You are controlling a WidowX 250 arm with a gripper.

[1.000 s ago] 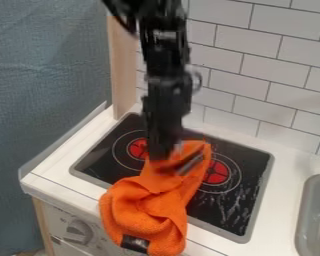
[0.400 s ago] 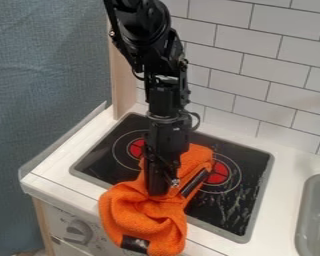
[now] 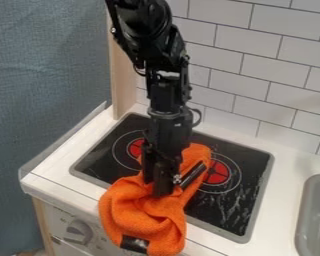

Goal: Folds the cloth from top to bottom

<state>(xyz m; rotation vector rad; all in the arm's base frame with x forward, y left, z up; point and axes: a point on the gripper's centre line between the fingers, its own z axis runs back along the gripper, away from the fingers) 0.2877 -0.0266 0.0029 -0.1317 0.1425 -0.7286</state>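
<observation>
An orange cloth (image 3: 139,215) lies crumpled and bunched, with deep creases through its middle. Its upper end rests on the black stovetop (image 3: 249,175), and its lower end reaches past the stovetop's near edge and over the front of the white bench (image 3: 62,167). A black patch (image 3: 134,244) marks the cloth near its bottom end.

My black arm (image 3: 149,25) enters from the top edge, left of centre, and comes down over the stovetop. Its claw (image 3: 161,192) points downward with its tip at the upper-middle part of the cloth, covering some of the orange fabric. I cannot tell whether the claw is wide or narrow, or whether it grips the fabric. A dark slanted strip (image 3: 193,175) shows against the orange, just to the right of the claw.

Two red burner marks show on the stovetop: one to the left of my claw, the other to the right of the cloth, partly covered by it. A round knob (image 3: 78,231) sits on the front panel, left of the hanging cloth. A grey sink (image 3: 308,200) is at the right edge. Behind stands a white tiled wall (image 3: 256,70); a blue-grey curtain (image 3: 49,75) and a wooden post (image 3: 121,65) are at the left.
</observation>
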